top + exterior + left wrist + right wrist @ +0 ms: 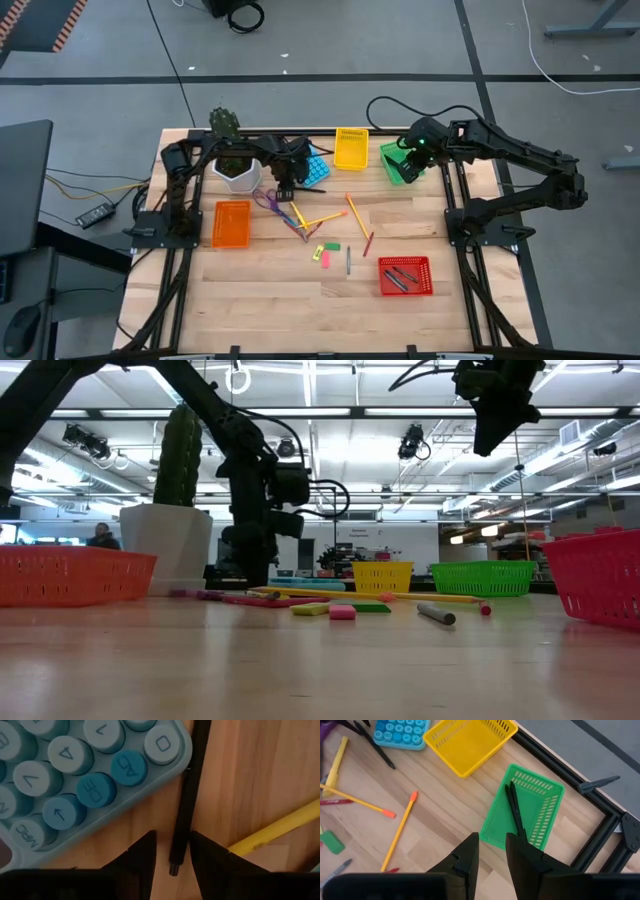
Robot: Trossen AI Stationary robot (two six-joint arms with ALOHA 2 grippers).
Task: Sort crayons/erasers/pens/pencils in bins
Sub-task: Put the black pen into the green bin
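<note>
Black pen (185,805), lying just beside the blue calculator (75,780): its end sits between the spread fingers of the left gripper (172,862), long axis running straight ahead. Right gripper (492,852), spread and empty, hovers well off, above the green bin (547,807).

Overhead and table-level views share table (300,300); wrist views closer.

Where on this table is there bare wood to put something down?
The near strip below the orange bin and left of the red bin is bare. The middle is crowded with pencils and erasers, as is the spot by the calculator.
</note>
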